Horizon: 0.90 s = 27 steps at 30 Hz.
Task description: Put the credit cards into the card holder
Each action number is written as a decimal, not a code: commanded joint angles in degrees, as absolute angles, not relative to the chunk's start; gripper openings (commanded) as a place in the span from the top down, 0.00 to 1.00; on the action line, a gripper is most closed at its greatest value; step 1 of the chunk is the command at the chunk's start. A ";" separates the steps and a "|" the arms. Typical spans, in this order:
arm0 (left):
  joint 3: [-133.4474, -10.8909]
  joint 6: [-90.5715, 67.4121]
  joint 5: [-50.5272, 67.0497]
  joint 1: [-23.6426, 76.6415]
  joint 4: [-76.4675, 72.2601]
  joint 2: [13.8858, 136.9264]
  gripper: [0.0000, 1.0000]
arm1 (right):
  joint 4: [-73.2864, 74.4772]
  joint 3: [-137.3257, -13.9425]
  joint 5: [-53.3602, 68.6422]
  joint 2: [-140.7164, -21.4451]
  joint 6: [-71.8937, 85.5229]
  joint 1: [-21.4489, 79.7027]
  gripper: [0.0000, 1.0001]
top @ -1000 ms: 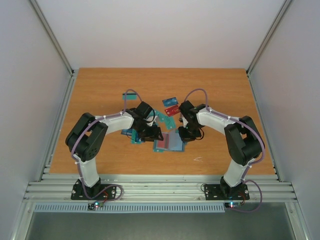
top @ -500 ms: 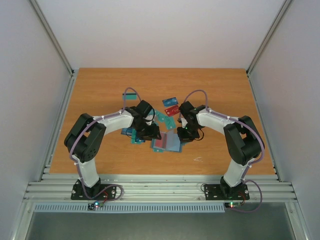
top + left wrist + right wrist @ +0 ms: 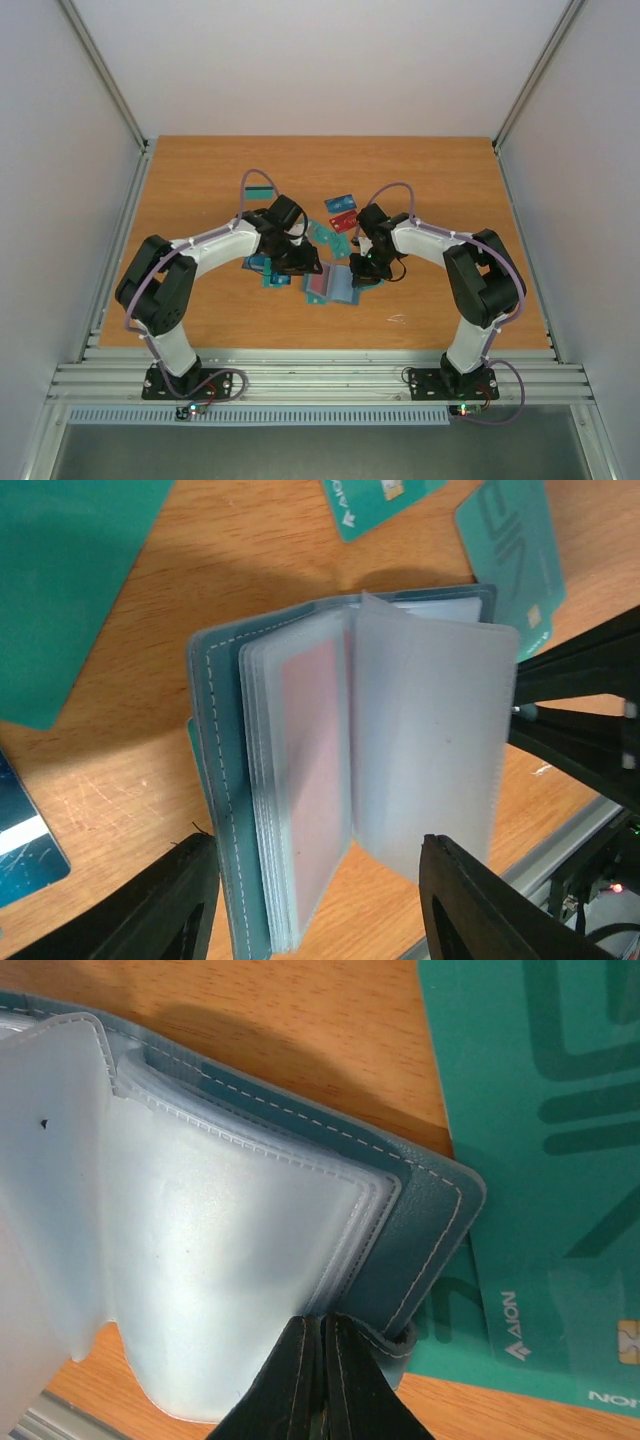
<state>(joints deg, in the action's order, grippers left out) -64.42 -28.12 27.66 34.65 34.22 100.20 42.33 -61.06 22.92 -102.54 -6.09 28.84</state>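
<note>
As one card holder [image 3: 340, 760] gapes — four credit cards [image 3: 385, 500] lie near.

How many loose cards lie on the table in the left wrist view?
4: a large teal card, upper left; a blue card, lower left; a teal card, top centre; a second teal card, upper right. More may hide under the card holder.

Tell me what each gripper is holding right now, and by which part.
The right gripper is shut on the card holder, pinching the edge of its teal cover near a corner. The left gripper stands open above it and grips nothing.
</note>
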 commanded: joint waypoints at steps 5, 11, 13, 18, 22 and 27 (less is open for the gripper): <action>-66.75 -29.54 30.70 36.40 31.87 98.79 0.45 | 38.67 -58.49 24.09 -102.41 -4.26 29.25 0.99; -69.66 -29.36 31.17 39.11 31.45 100.22 0.46 | 38.72 -57.28 22.52 -101.35 -4.13 29.17 0.99; -70.68 -29.50 31.11 39.98 31.48 100.51 0.46 | 38.67 -57.14 22.30 -100.80 -3.98 29.17 0.99; -72.84 -29.59 31.09 41.69 32.17 102.37 0.47 | 38.32 -56.71 22.06 -99.49 -3.62 29.05 0.99; -74.18 -29.53 32.17 42.68 31.76 104.58 0.47 | 38.71 -56.17 21.48 -98.01 -3.53 28.70 0.99; -75.84 -29.91 34.03 43.54 30.59 107.86 0.51 | 38.48 -54.82 21.76 -95.90 -3.28 27.58 0.99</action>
